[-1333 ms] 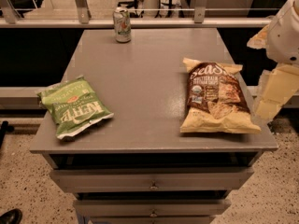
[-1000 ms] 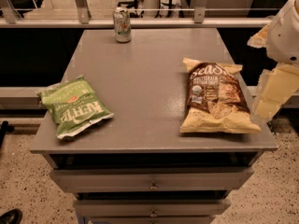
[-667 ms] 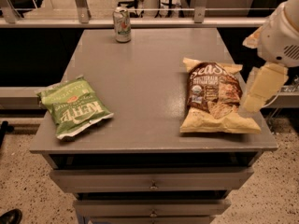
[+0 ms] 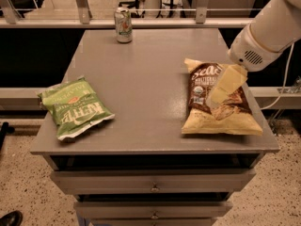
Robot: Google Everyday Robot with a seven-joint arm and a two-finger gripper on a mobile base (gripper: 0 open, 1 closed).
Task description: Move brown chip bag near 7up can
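Observation:
The brown chip bag [image 4: 217, 102] lies flat on the right side of the grey table [image 4: 141, 79], near its front right corner. The 7up can [image 4: 123, 25] stands upright at the far edge of the table, left of centre, well away from the bag. My gripper [image 4: 225, 86] hangs from the white arm [image 4: 268, 32], which comes in from the upper right. It is over the middle of the brown bag and covers part of the bag's dark panel.
A green chip bag [image 4: 75, 108] lies at the front left of the table. Drawers [image 4: 153, 182] sit under the tabletop. A railing [image 4: 141, 8] runs behind the table's far edge.
The arm and gripper have moved left from beside the table's right edge to over the brown chip bag. The bags and the can have not moved.

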